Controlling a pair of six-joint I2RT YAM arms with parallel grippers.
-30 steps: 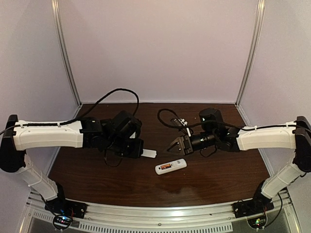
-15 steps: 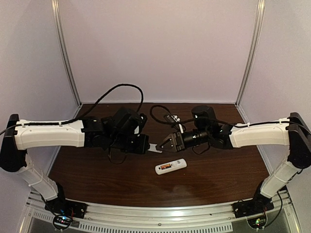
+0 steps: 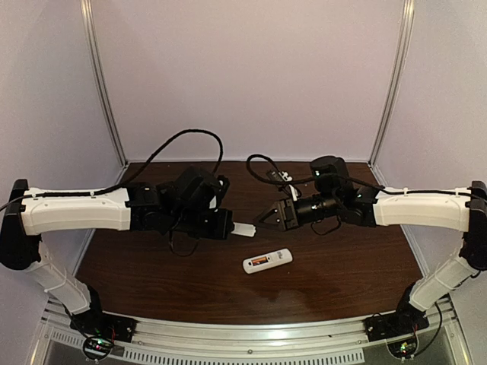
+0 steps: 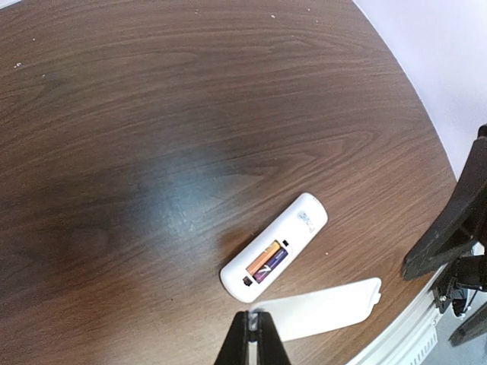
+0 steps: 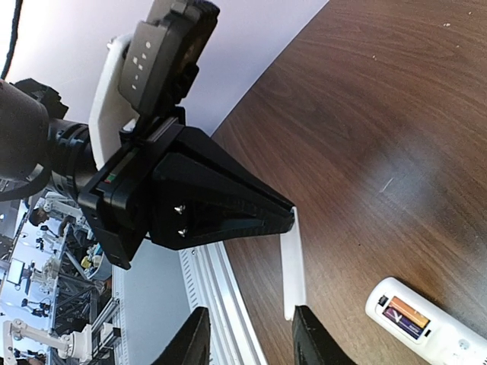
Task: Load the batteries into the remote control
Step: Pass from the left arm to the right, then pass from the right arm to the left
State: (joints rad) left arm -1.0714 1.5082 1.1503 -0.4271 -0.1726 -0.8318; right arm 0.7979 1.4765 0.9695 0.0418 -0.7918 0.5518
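The white remote control (image 3: 268, 261) lies back-up on the brown table, its bay open with two batteries (image 4: 266, 261) side by side inside, one orange, one darker. My left gripper (image 3: 232, 226) hovers above and behind it, shut on one end of the loose white cover (image 4: 323, 308). My right gripper (image 3: 263, 217) faces it from the right, open. In the right wrist view the cover (image 5: 293, 266) hangs from the left gripper (image 5: 205, 205), its free end just at the inner side of my right-hand finger (image 5: 308, 338). The remote (image 5: 434, 331) lies beyond.
The right arm's black body (image 4: 456, 220) shows at the right edge of the left wrist view. An aluminium rail (image 5: 221, 304) runs along the table's near edge. Cables (image 3: 190, 141) loop behind both arms, and white walls enclose the table.
My left gripper carried the cover a little to the right. My right gripper came in towards the cover, then drew back slightly. The remote has not moved.
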